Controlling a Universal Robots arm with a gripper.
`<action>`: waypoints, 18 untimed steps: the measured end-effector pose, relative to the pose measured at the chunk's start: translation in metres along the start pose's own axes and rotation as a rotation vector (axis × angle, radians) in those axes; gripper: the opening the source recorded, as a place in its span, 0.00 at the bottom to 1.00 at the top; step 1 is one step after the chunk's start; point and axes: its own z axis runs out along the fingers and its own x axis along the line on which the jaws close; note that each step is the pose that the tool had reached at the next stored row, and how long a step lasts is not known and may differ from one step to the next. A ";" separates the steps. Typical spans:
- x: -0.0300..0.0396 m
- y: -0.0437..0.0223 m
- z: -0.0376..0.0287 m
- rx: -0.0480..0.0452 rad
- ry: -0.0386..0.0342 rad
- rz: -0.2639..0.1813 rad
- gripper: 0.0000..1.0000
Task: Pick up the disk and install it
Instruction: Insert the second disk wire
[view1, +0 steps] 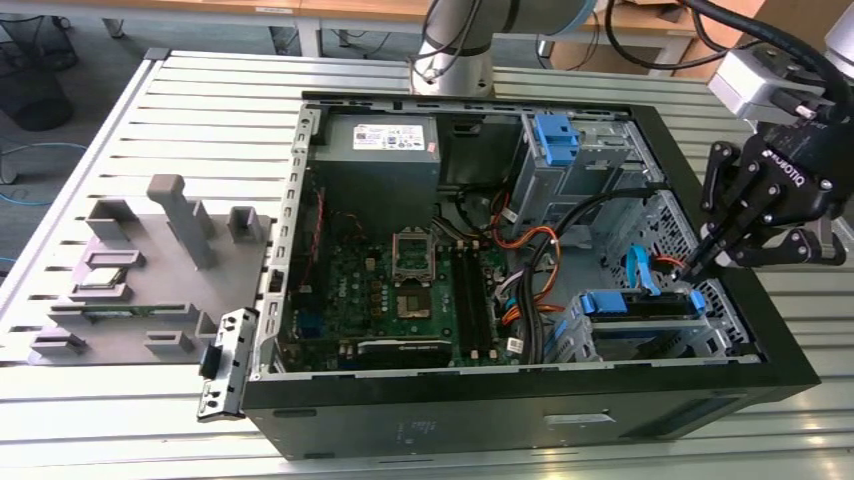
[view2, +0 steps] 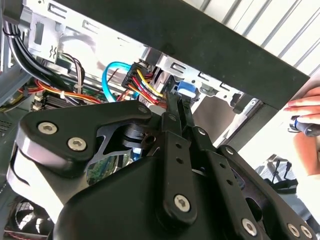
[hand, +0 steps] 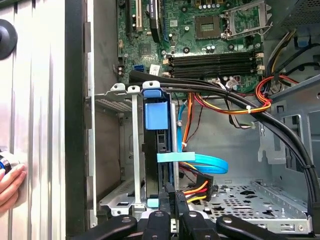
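Observation:
The disk (view1: 638, 303), in its bright blue carrier frame, sits on edge inside the metal drive cage (view1: 587, 340) at the case's corner on the exterior view's right. In the first wrist view the disk (hand: 154, 117) stands between the cage rails, with a light blue cable and a red-yellow-black plug beside it. My gripper (view1: 697, 265) hangs just above the disk's end, fingers nearly closed, most likely with something thin between them. Its tips (hand: 174, 192) reach to the disk's edge. In the second wrist view my gripper (view2: 179, 102) points at the blue carrier (view2: 186, 90).
The open black computer case (view1: 534, 400) holds a motherboard (view1: 400, 280), a grey power-supply box (view1: 378, 150), an empty blue bracket (view1: 554, 135) and thick black cables (hand: 240, 100). A grey fixture (view1: 147, 260) lies at the exterior view's left. A person's hand (hand: 10, 180) rests outside the case wall.

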 end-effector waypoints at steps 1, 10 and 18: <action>0.0002 0.0012 0.0002 0.0027 -0.0005 -0.001 0.16; 0.0039 0.0087 0.0025 0.0343 -0.0094 -0.006 0.16; 0.0068 0.0133 0.0052 0.0613 -0.0181 -0.015 0.16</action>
